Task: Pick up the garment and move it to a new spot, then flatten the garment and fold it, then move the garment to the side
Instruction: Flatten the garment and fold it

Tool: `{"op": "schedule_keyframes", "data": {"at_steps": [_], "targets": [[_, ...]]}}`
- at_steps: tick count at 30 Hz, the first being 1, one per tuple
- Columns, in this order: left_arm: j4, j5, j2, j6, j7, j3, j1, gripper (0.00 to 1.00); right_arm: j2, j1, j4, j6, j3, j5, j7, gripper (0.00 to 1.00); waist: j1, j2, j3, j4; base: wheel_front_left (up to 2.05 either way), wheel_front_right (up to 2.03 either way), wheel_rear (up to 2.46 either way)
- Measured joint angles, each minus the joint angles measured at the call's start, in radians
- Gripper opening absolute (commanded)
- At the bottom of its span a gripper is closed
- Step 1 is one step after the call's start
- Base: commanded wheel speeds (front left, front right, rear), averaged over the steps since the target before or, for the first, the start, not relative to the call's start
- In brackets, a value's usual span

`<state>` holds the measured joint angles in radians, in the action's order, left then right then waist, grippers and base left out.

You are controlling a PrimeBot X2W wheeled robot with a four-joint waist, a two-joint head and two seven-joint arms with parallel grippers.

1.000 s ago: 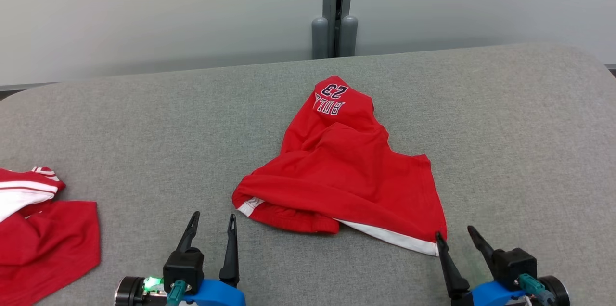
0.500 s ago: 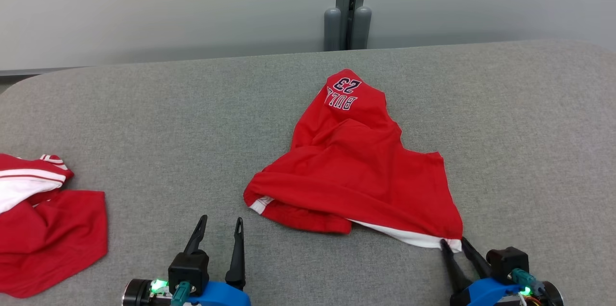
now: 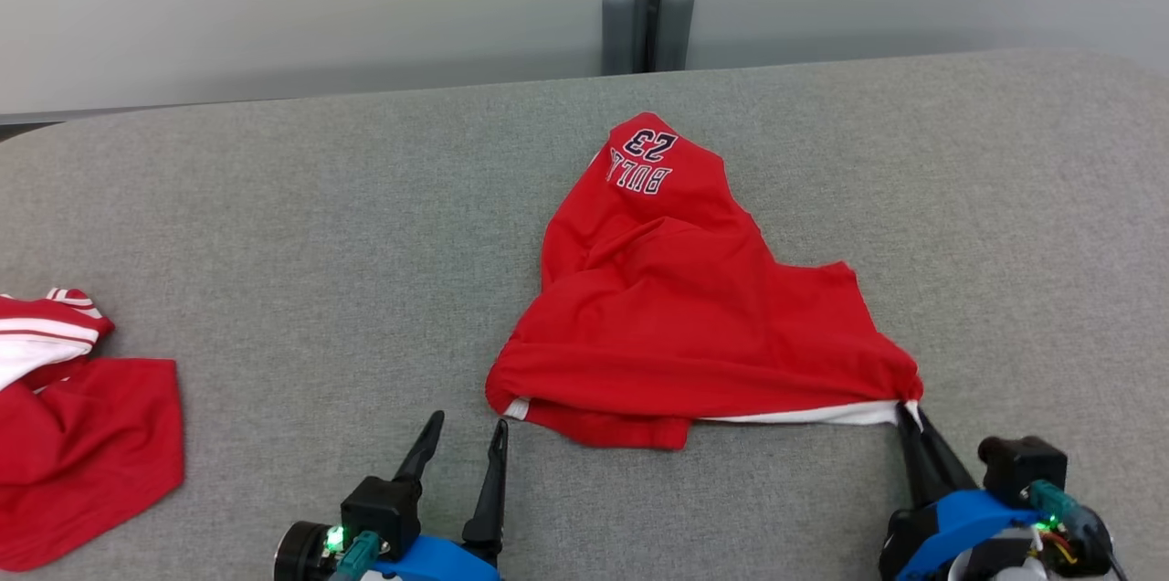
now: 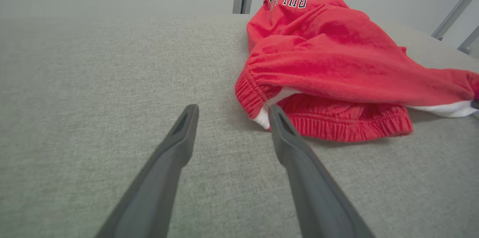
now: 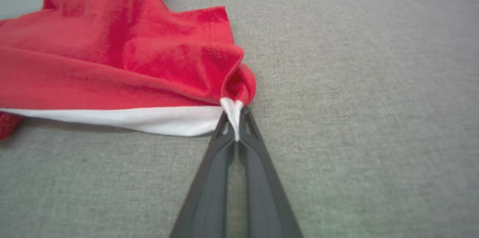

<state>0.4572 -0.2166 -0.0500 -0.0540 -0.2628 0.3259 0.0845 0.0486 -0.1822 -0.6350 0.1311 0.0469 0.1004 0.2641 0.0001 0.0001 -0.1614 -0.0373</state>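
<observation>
Head view: a crumpled red fabric garment [image 3: 694,316] with a white hem band and dark "23" lettering is seen lying near the middle of a grey cloth-covered table [image 3: 274,225]. Its near right corner is pinched by the right gripper [image 3: 910,412], whose two dark fingers are pressed together on the white band, as is shown plainly in the right wrist view. The red cloth just beside the grip is gathered into a bunched fold. The left gripper [image 3: 468,422] is held with its fingers spread apart, just beside the garment's near left corner, where a ribbed elastic band is seen in the left wrist view. Whether one fingertip touches the cloth cannot be told. A second red-and-white garment [image 3: 82,417] is laid at the table's left edge, well apart. A grey post [image 3: 648,5] is seen behind the table.
</observation>
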Motion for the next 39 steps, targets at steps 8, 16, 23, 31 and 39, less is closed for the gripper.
{"op": "schedule_keyframes", "data": {"at_steps": [8,16,23,31,39], "targets": [[0.093,-0.101,0.000,-0.044,0.000,0.070,0.035,1.00,0.001,-0.034,0.080,0.000,0.000,0.012,0.000,0.00,0.0000,0.0000,-0.034,-0.016,0.00,0.00,0.00],[0.095,-0.152,0.000,-0.053,0.000,0.081,0.064,1.00,0.001,-0.042,0.107,0.000,-0.013,0.015,0.000,0.00,0.0000,0.0000,-0.058,-0.024,0.00,0.00,0.00],[0.089,-0.187,0.000,-0.062,0.000,0.084,0.086,1.00,0.001,-0.042,0.118,0.000,-0.022,0.012,0.000,0.00,0.0000,0.0000,-0.074,-0.036,0.00,0.00,0.00],[0.092,-0.189,-0.001,-0.066,-0.001,0.077,0.114,0.84,0.001,-0.050,0.132,0.000,-0.037,0.019,0.000,0.00,0.0000,0.0000,-0.094,-0.051,0.00,0.00,0.00],[0.073,-0.195,0.001,-0.070,-0.002,0.044,0.123,0.00,0.001,-0.061,0.170,0.000,-0.040,0.048,0.000,0.00,0.0000,0.0000,-0.099,-0.050,0.00,0.00,0.00]]}}
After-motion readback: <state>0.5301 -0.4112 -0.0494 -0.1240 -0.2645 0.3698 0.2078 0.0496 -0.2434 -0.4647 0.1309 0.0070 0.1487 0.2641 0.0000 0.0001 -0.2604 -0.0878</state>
